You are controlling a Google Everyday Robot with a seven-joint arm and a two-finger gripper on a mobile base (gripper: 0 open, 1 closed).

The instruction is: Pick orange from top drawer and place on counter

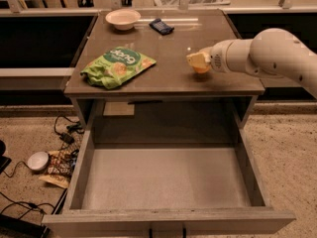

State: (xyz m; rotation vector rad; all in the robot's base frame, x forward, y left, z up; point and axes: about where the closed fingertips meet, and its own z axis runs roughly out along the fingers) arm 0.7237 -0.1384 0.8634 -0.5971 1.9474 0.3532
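The top drawer (168,177) is pulled wide open below the counter, and its grey floor is bare. The counter (168,38) is the glossy grey-brown top of the cabinet. My gripper (198,62) reaches in from the right on a white arm, low over the counter's right front part. It is opening around the orange (202,69), which shows as a small orange patch under the pale fingers (194,59), at or just above the countertop. I cannot tell whether the orange touches the surface.
A green snack bag (116,66) lies on the counter's left side. A white bowl (123,19) and a dark blue packet (161,26) sit at the back. Cables, a white round object (37,160) and a wrapper (58,168) lie on the floor at left.
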